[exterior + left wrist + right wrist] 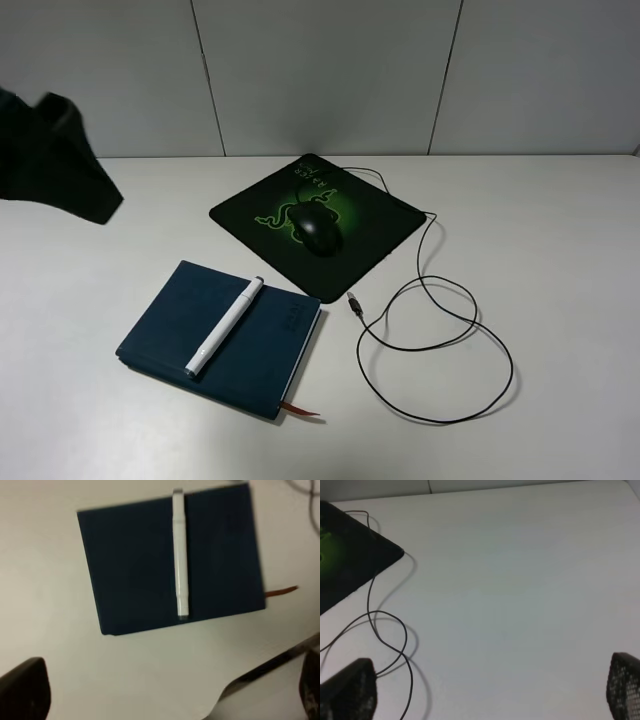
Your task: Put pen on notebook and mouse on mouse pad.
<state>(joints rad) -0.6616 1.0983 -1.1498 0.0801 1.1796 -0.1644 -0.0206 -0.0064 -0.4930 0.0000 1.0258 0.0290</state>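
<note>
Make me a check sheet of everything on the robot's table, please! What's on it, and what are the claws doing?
Surface: white table, bare around the things.
Pen: white pen lies flat across the notebook's cover.
Notebook: dark blue notebook, closed, reddish ribbon sticking out at one corner.
Mouse: black mouse sits on the mouse pad.
Mouse pad: black mouse pad with a green glow and logo, flat on the table.
Clutter: nothing seen.
Grippers: left gripper open, empty, up above the notebook; right gripper open, empty, over bare table.
Cables: mouse cable loops loosely on the table; its plug is not connected.
Surroundings: plain grey wall panels behind.
</note>
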